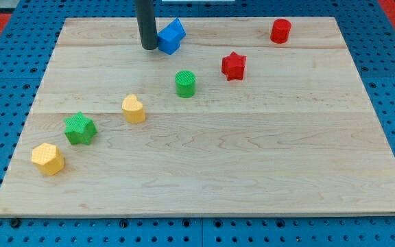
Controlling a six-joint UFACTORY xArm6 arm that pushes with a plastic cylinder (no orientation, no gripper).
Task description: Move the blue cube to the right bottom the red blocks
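Tip (149,46): bare rod end, no jaws to report, touching blue cube (171,36) on its left; red star (234,66), red cylinder (280,31) to the right; no legible writing.

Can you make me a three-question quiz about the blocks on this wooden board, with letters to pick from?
1. Where is my tip?
A. just to the left of the blue cube
B. beside the yellow blocks
C. at the board's bottom edge

2. How many red blocks are there?
A. one
B. two
C. four

3. How does the blue cube sit against the red blocks?
A. touching the red star
B. stacked on the red cylinder
C. apart from both, to their left

Answers:
1. A, the rod's end stands right against the cube's left side near the view's top.
2. B, only the red star and the red cylinder are red.
3. C, bare wood of the board shows between the cube and each red block.
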